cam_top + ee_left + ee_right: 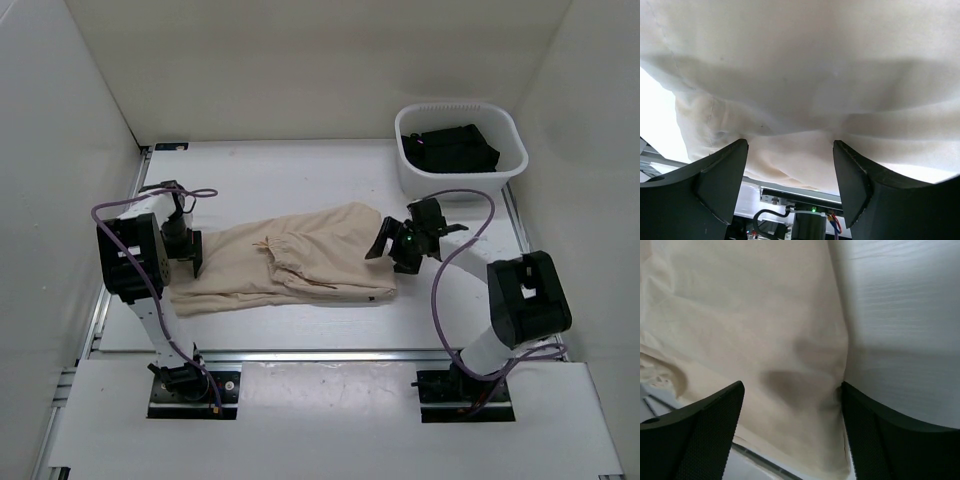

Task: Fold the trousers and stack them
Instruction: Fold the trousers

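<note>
On my overhead feed the long, light beige, wrinkled cotton trousers (290, 262) lie crosswise in the middle of the white counter (300, 180), folded into a flat band with the gathered waist near the centre. The left gripper (190, 255) sits at the cloth's left end and the right gripper (392, 245) at its right end.

Through the left wrist camera I see both black fingers (715, 185) spread wide, with beige cloth filling the view just past their tips and nothing pinched between them. The right wrist camera shows the same: its fingers (880, 430) are spread wide over the trousers' edge where cloth meets bare counter, gripping nothing.

A white plastic basket (510, 165) holding a dark, bundled garment (455, 148) stands at the far right corner, apart from the trousers.
</note>
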You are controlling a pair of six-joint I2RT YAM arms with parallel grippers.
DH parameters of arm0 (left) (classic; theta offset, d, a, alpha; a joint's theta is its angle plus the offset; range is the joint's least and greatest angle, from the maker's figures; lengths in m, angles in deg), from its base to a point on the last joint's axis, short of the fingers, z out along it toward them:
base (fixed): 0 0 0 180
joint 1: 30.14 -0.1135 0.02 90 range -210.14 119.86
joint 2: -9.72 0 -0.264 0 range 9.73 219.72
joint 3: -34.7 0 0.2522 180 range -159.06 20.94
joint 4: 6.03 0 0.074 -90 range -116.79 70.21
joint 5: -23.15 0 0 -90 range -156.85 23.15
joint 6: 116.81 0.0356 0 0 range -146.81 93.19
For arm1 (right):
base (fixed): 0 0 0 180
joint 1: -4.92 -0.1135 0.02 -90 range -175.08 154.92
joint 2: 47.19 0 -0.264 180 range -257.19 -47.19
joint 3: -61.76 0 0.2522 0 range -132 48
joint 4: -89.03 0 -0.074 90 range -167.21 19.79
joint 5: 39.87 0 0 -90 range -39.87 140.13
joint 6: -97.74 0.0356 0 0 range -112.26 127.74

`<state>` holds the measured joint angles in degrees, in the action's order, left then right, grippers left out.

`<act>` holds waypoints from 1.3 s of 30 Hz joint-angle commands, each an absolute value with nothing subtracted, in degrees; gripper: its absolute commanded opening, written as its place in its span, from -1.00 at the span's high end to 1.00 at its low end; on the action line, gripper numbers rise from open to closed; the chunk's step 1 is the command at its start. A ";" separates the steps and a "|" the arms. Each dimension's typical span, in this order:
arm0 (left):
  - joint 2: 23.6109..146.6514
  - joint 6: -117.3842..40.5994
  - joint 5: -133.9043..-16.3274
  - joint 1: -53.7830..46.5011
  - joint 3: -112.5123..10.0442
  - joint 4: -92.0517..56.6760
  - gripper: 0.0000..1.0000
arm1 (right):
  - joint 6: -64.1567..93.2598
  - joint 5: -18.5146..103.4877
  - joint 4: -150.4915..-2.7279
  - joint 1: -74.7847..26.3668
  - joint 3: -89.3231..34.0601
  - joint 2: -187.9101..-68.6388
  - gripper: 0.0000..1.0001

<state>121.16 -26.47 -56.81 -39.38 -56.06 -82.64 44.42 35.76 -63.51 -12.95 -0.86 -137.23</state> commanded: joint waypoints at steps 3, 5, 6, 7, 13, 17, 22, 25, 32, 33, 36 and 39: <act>116.78 -26.81 -57.10 -39.11 -57.64 -83.60 -0.61 | 48.86 25.00 -69.47 -13.98 2.48 -141.84 0.06; 116.25 -26.81 -57.10 -39.11 -58.25 -84.74 -0.61 | 49.66 24.38 -67.73 -12.49 3.09 -141.85 0.92; 115.73 -26.81 -57.10 -39.11 -59.04 -84.74 -0.64 | 49.66 24.38 -66.84 -10.31 3.96 -140.72 1.00; 115.11 -26.81 -57.10 -39.11 -59.65 -85.44 -0.64 | 49.66 24.38 -65.79 -8.81 4.58 -137.93 1.00; 112.65 -26.81 -58.41 -39.11 -66.16 -88.95 -0.76 | 40.02 35.69 -39.80 7.80 -0.90 -118.61 1.00; 112.12 -26.81 -61.40 -39.11 -68.10 -89.84 -0.88 | 28.76 48.26 -24.15 5.19 -17.15 -114.69 1.00; 111.59 -26.81 -61.41 -39.11 -65.21 -89.32 -0.91 | 31.28 56.09 -11.74 -12.71 -32.49 -124.87 1.00; 111.59 -26.81 -61.41 -39.11 -63.80 -88.79 -0.91 | 32.52 57.33 -11.20 -23.89 -40.30 -133.21 1.00; 112.11 -26.81 -68.51 -39.63 -59.67 -86.59 -0.91 | 31.38 55.32 -6.64 -42.97 -76.05 -161.42 1.00; 113.25 -26.81 -70.44 -38.24 -58.79 -86.07 -0.91 | 31.38 53.75 -5.76 -44.37 -80.71 -164.15 1.00; 115.27 -26.81 -79.23 -34.99 -54.40 -83.26 -0.86 | 30.85 49.96 -6.27 -48.16 -89.37 -170.15 1.00; 118.79 -26.81 -82.32 -31.55 -51.57 -80.36 -0.79 | 31.47 45.83 -11.71 -48.78 -84.21 -169.63 1.00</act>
<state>116.40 -26.87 -74.38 -34.59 -53.35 -84.30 32.10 51.36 -10.71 -49.01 -84.44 -171.61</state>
